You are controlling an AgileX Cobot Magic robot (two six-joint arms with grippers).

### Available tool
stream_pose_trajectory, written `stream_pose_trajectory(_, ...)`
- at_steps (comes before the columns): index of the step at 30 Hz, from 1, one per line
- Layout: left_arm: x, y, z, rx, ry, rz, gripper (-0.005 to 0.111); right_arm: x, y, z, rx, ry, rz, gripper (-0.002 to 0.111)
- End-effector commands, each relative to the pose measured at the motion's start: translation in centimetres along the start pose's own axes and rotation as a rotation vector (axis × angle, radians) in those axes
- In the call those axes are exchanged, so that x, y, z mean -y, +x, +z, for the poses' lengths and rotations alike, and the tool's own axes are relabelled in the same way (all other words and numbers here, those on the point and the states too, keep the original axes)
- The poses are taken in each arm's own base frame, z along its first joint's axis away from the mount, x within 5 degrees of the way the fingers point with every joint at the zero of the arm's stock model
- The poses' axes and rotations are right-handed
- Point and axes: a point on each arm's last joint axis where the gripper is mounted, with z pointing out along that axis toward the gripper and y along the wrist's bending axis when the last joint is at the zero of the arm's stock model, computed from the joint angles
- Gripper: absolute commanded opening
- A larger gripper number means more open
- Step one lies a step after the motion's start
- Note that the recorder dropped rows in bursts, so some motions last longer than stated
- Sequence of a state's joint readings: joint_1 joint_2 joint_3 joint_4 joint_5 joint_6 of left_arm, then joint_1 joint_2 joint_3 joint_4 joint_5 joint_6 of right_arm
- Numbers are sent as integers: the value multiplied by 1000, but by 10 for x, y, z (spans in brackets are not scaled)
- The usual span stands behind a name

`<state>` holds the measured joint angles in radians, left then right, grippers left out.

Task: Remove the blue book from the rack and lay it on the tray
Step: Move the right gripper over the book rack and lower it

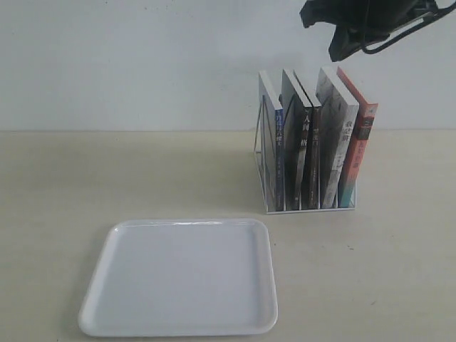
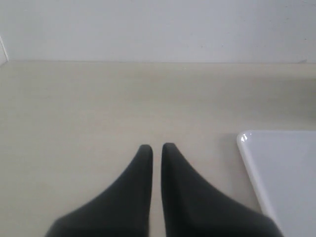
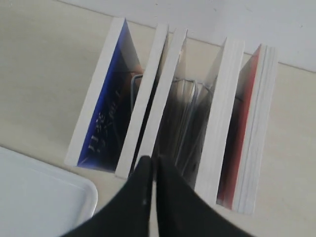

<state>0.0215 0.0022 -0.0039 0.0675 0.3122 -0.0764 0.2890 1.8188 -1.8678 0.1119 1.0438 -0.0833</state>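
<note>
step: approach, right fingers (image 3: 143, 195) pressed together above rack (image 1: 306, 209) | left fingers (image 2: 139, 190) together | next: spread, straddle blue book (image 3: 106, 123)

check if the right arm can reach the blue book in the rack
Probably yes: the right gripper hangs above the rack, and the blue book stands in the end slot, top edge uncovered.

Tray in front, rack behind, both on my table.
On the table (image 1: 107, 171) the tray (image 1: 96, 288) lies nearest me; the rack (image 1: 306, 210) stands near it at 1 o'clock. Five books stand in the rack, the target book (image 1: 278, 153) at its 9 o'clock end and the other four books (image 1: 335, 142) toward 3 o'clock.
</note>
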Motion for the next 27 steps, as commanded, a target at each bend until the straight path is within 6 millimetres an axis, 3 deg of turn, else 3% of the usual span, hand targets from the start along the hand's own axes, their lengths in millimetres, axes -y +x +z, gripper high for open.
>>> stream_pose_trajectory(1, 0, 1, 0, 4, 8, 6, 6, 1, -6, 14, -17, -1, -34, 23)
stream_pose_trajectory(3, 0, 1, 0, 4, 8, 6, 6, 1, -6, 21, -25, -1, -36, 32)
stream_pose_trajectory(15, 0, 1, 0, 4, 8, 6, 6, 4, -6, 50, -45, -1, -57, 32)
stream_pose_trajectory(27, 0, 1, 0, 4, 8, 6, 6, 5, -9, 53, -10, 3, -61, 32)
